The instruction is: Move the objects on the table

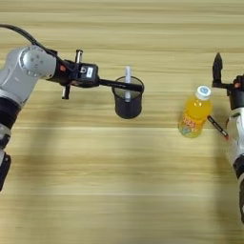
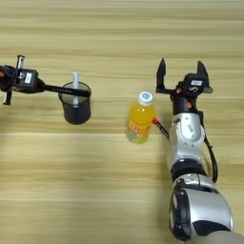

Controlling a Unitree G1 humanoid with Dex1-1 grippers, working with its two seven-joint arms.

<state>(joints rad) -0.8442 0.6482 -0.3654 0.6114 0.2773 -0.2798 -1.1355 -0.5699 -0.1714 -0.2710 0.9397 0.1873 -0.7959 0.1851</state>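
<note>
My left gripper [image 1: 95, 80] reaches in from the left and is shut on the all-black marker [image 1: 121, 85]. It holds the marker level, with the tip over the rim of a black cup [image 1: 127, 106]. A thin black pen with a red cap [image 2: 161, 127] lies on the table [image 1: 119, 190] between an orange juice bottle [image 2: 139, 119] and my right arm. My right gripper [image 2: 180, 74] hovers just right of the bottle's cap, fingers spread wide and nothing between them.
A white stick [image 1: 127, 76] stands upright in the black cup. The juice bottle stands upright with a white cap. My right forearm [image 2: 187, 138] runs down the right side of the table.
</note>
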